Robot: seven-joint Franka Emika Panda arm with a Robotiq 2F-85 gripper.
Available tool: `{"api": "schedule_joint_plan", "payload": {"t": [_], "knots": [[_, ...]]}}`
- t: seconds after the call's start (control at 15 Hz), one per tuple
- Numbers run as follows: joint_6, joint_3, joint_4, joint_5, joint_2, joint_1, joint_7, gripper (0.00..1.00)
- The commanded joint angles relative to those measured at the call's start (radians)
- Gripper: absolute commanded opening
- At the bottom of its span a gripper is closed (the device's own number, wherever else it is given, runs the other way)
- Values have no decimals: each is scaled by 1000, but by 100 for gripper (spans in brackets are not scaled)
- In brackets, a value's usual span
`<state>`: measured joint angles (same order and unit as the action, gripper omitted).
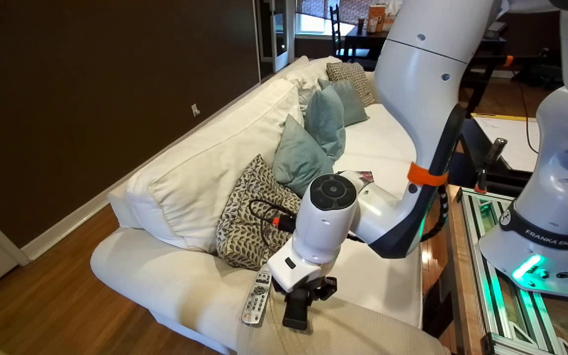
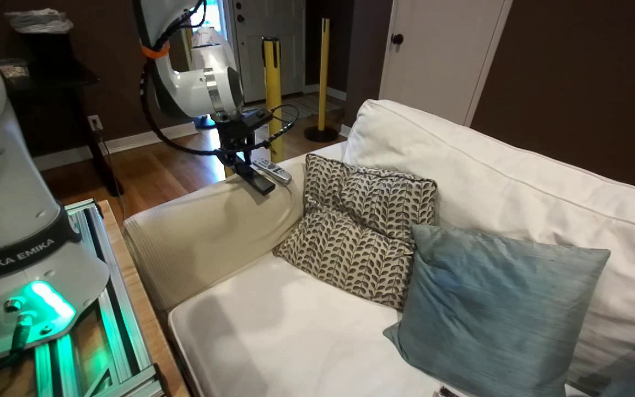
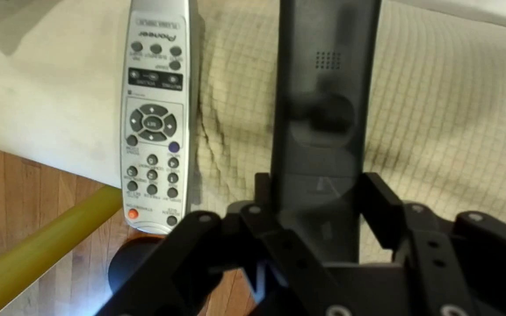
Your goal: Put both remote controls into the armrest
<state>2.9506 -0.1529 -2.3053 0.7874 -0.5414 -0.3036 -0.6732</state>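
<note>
The black remote control [image 3: 323, 145] is gripped across its width by my gripper [image 3: 316, 186], with one finger [image 3: 378, 206] against each long side. In both exterior views this black remote [image 1: 296, 309] is low over the cream-white armrest [image 2: 202, 231]; whether it touches the fabric I cannot tell. Beside it on the armrest lies the silver-grey remote control [image 3: 155, 123], buttons up and roughly parallel. A gap of fabric separates the two in the wrist view. An exterior view also has the silver-grey remote [image 1: 257, 298] left of my gripper, near the armrest's outer side.
A leaf-patterned cushion [image 2: 359, 231] leans in the sofa corner by the armrest, with a teal cushion [image 2: 499, 309] alongside. A booklet [image 1: 365, 175] lies on the seat. Beyond the armrest are a yellow post [image 3: 46, 250] and wooden floor.
</note>
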Motion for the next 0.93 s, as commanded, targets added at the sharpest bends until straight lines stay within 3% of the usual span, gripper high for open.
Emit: {"api": "schedule_joint_plan", "payload": {"t": [0.0, 0.87], "knots": [[-39, -89, 46, -48, -61, 83, -49, 29], [-222, -96, 200, -64, -141, 38, -41, 29]]}}
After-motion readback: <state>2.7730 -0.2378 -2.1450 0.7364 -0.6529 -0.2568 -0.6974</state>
